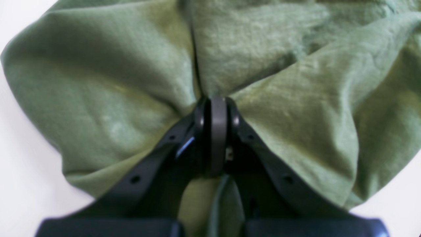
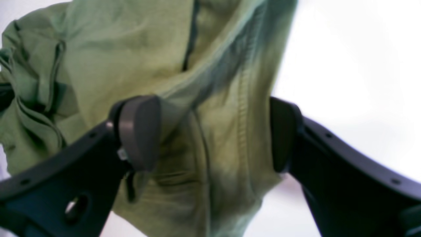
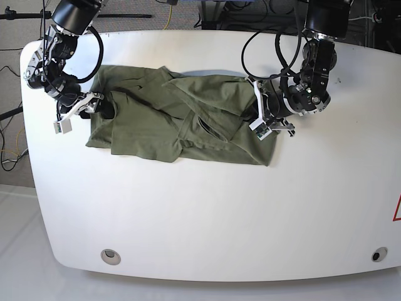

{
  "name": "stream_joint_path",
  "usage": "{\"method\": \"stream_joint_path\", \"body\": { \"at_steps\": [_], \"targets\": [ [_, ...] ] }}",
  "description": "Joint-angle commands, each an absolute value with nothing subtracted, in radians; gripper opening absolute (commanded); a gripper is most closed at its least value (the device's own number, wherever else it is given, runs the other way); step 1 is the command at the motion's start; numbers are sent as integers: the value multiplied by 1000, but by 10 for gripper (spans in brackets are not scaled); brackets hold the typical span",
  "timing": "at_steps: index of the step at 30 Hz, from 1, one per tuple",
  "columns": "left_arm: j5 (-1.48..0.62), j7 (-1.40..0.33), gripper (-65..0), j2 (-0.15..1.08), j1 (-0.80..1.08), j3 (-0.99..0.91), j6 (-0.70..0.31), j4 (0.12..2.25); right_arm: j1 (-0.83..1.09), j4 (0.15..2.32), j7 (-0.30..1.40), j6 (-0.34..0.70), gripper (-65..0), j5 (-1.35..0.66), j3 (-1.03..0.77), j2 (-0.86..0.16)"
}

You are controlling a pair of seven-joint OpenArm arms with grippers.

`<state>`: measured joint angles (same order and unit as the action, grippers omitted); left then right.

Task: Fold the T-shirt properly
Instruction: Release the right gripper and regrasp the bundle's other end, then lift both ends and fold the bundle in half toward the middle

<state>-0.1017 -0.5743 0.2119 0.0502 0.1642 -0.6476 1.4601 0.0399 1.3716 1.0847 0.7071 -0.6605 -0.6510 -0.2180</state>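
White tabletop (image 3: 207, 207) with rounded corners carried the whole setup; cables and stands lay on the floor behind its far edge. T-shirt (image 3: 182, 122), olive green, lay crumpled across the far half of the table, partly folded over itself, with diagonal creases running across the middle.

Left gripper (image 1: 213, 110) sat at the garment's edge on the base view's right side. Wrist view showed its jaws pressed together with a pinch of green fabric clamped between them; folds radiated outward from the pinch point. More cloth showed below, between the finger arms.

Right gripper (image 2: 213, 131) was at the opposite end of the shirt, on the base view's left. Jaws stood wide apart. A stitched hem of the shirt ran through the gap between the pads (image 2: 139, 131); fabric appeared to brush the left-hand pad, while the other pad stood just beside the cloth's edge. Nothing was clamped on that side.
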Motion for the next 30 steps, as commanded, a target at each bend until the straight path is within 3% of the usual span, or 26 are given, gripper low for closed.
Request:
{"method": "stream_joint_path", "body": {
  "at_steps": [1,15,18,24,30],
  "targets": [
    [70,-762,-650,234,77,165,-607,1425,42,1372,1158,698,-190,-636,-648,-222],
    [70,-762,-650,232,79,166,-607,1425,47,1461,1178,698,-210,-638,-575,-182],
    [68,-762,-650,232,79,166,-607,1425,45,1465,1178,698,-301,-638,-572,-170],
    [68,-762,-650,232,79,166,-607,1425,41,1465,1178,698,-650,-636,-562,-166],
    [68,-762,-650,232,90,166,-607,1425,22,1486,1181,698,-626,-634,-547,-170]
  ]
}}
